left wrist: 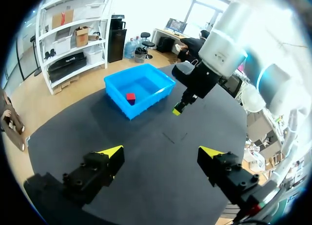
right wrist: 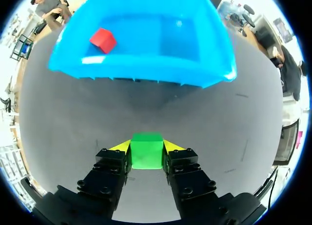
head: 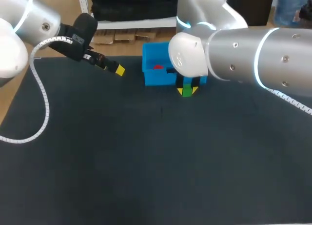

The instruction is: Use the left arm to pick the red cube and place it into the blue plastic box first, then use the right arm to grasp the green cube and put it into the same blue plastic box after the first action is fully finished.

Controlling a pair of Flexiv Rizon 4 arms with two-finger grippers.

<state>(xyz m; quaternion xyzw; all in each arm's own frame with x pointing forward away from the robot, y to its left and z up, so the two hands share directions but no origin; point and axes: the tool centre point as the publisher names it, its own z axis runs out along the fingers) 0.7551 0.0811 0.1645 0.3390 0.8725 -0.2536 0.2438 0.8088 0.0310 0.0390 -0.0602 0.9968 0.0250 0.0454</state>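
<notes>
Table [head: 146, 161]: box [head: 155, 79] sits at far middle, close to the back edge.

Loose cube [head: 158, 66] lies inside the box, on its floor, toward the left end.

Right gripper [right wrist: 146, 146] comes in from the right, just before the box's front wall, toward its right end. Held cube [right wrist: 146, 152] is between its fingers, one against each side. It is outside the box; it hangs just above the table.

Left gripper [head: 113, 68] is left of the box and apart from it, over the far left of the table, fingers spread with nothing between.
</notes>
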